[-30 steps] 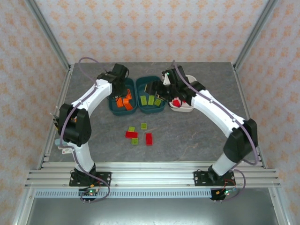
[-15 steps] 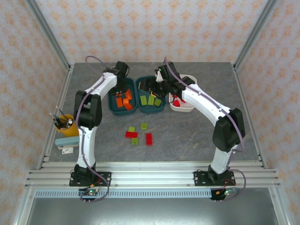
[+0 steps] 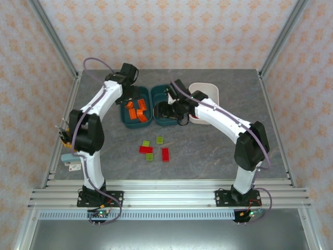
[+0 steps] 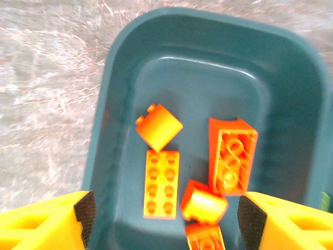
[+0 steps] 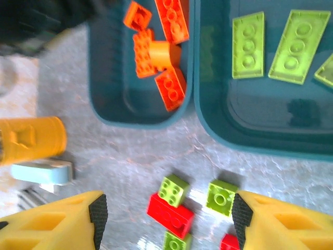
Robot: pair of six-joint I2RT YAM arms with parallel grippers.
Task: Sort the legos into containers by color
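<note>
Left gripper [image 4: 166, 219] hangs spread and empty over the left bin [image 4: 119, 104], where the orange bricks [image 4: 162, 183] lie. Right gripper [image 5: 169, 219] is also spread and empty, above the near rim of the middle bin [image 5: 250, 130], which holds flat green bricks [image 5: 248, 45]. Below it the loose bricks [image 3: 154, 148] sit on the table [image 3: 218, 151].

The likely trouble is the cluster itself. A red brick [image 5: 170, 215] touches a green one [image 5: 173, 189], so fingers closing there could pinch both or flick one away. The two teal bins stand rim to rim, so a release near that shared edge could land in the wrong colour. Both wrists sit close together over the neighbouring bins, so a sideways swing by either risks a knock.

Room is best in front of the bins, around the cluster. To the left stand the pen cup [image 5: 31, 139] and a pale blue object [image 5: 41, 172]; the white bin [image 3: 208, 91] lies to the right, just beside the middle one
</note>
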